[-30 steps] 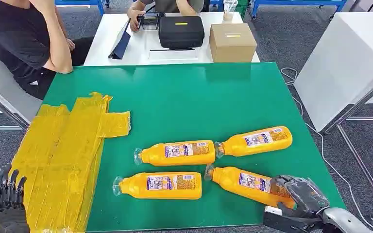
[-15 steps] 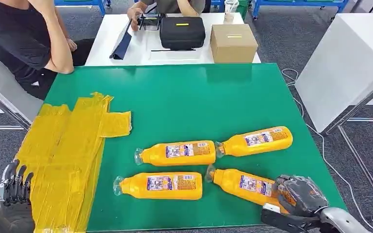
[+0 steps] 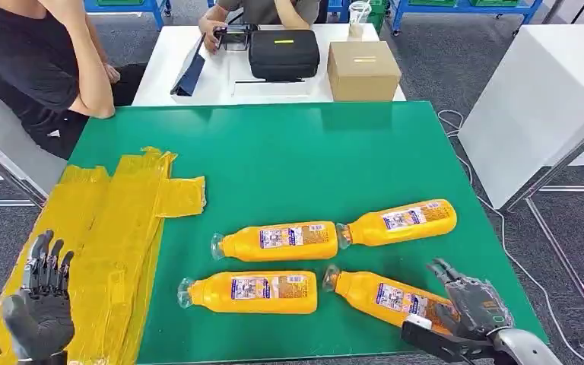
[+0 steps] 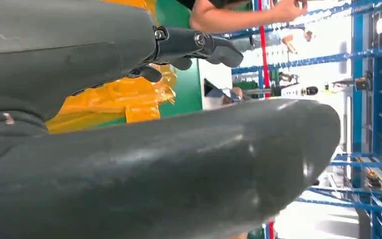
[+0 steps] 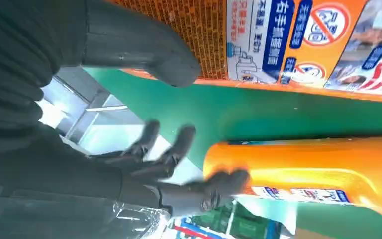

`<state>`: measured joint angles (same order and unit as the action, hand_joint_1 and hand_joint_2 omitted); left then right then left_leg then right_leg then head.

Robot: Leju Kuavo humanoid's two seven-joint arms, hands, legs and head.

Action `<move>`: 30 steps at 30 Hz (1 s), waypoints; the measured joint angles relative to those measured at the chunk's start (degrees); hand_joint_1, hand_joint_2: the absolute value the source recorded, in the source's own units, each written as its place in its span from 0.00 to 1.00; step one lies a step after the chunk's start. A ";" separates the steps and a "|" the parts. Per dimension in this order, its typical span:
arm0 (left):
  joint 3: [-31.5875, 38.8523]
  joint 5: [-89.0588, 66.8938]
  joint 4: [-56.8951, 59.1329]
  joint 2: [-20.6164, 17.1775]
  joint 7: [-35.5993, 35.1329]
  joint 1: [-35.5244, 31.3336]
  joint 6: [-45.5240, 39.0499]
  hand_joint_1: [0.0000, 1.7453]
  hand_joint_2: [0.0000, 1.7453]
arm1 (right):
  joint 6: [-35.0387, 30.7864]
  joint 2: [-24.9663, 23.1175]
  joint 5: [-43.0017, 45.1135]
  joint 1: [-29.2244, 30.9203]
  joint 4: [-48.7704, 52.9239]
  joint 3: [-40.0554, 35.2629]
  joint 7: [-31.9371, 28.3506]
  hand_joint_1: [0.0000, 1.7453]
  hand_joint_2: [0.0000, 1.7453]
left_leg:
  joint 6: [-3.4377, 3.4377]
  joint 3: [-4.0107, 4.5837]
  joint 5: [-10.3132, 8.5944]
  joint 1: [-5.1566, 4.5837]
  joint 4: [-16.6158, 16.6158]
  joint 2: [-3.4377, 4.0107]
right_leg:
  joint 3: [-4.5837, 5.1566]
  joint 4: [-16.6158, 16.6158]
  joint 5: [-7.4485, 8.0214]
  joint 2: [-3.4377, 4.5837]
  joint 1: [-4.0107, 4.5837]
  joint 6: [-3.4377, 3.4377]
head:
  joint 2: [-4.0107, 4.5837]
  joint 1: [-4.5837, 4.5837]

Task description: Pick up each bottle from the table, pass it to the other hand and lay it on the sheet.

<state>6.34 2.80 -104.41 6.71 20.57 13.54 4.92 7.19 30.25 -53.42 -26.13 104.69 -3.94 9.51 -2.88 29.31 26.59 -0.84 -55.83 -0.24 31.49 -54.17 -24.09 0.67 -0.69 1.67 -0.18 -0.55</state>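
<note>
The green table [image 3: 289, 160] carries everything, and I place the rest against it. Along its left side lies the yellow sheet [image 3: 110, 243], crumpled and flat, running down to the near edge and hanging a little past the left edge.

Four orange bottles lie on their sides in the near right part of the table, all well apart from the sheet, caps pointing toward it. The far-right bottle [image 3: 399, 222] is tilted and lies closest to the table's right edge; the far-left bottle [image 3: 277, 240] lies just beside its cap end. Nearer the front edge are the near-left bottle [image 3: 251, 292] and the near-right bottle [image 3: 388, 299].

The right hand [image 3: 468, 308] is at the table's near right corner, at the base end of the near-right bottle. Its fingers [image 3: 442, 270] are spread apart above the bottle, and the thumb [image 5: 144, 47] lies along the bottle's label side; the hand is not clamped on it.

The left hand [image 3: 42, 300] hangs above the near left part of the sheet, palm up with fingers [image 3: 46, 258] apart and nothing in it.
</note>
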 measured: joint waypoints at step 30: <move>-2.06 0.02 6.40 -0.79 2.23 -3.79 -0.70 0.00 0.00 | 13.22 -16.34 24.85 -2.49 16.87 17.70 -30.61 0.00 0.00 | -0.19 0.55 -0.12 0.07 -0.03 -0.02 | -0.35 0.21 0.31 -0.03 0.14 0.25 | 0.00 -0.02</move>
<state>4.28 2.82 -98.01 5.92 22.79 9.74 4.22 20.41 13.91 -28.56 -28.62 121.56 13.76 -21.10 -3.07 29.86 26.47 -0.77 -55.86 -0.26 31.13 -53.96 -23.78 0.64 -0.56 1.93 -0.17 -0.57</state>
